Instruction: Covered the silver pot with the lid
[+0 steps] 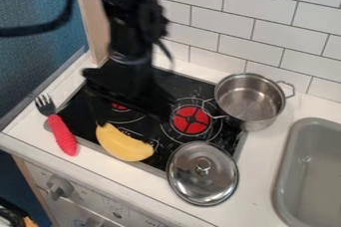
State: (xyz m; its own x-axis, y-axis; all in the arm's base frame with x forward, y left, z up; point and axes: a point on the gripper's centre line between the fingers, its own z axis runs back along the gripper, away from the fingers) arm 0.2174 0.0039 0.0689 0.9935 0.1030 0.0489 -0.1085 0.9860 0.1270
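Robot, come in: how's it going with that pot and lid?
Gripper open over stove. Silver pot uncovered; lid at stove's front edge. No obstacle seen between lid and pot.

One robot arm (pixel 136 27), black, blurred; entered from the top left, its forearm upright. One dark cable (pixel 40 31), curved out to the left edge. One two-finger gripper (pixel 132 119), black, hung below the wrist (pixel 130 59), pointed downward, its two fingers spread apart with a gap between.

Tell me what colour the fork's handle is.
The fork's handle is red, seen best in the camera view.
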